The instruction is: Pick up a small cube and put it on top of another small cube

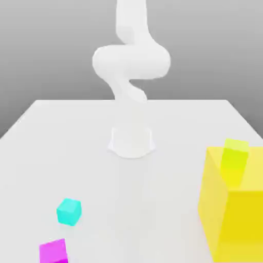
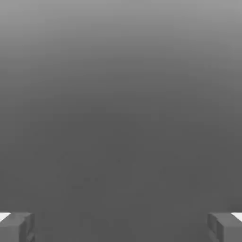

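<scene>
A small cyan cube (image 1: 68, 211) rests on the white table (image 1: 61, 133) at the front of the exterior view's left. A small magenta cube (image 1: 54, 251) lies just in front of it, apart from it, cut by the picture's lower edge. A small lime-yellow cube (image 1: 235, 153) appears to sit on the top of a big yellow block (image 1: 239, 215) at the exterior view's right. In the hand view my gripper (image 2: 121, 228) is open, its grey fingertips (image 2: 16, 228) wide apart with nothing between them, facing plain grey background.
The white arm (image 1: 131, 61) rises from its round base (image 1: 131, 141) at the table's middle back and curls upward past the picture's top. The big yellow block is tall and takes up the front right corner.
</scene>
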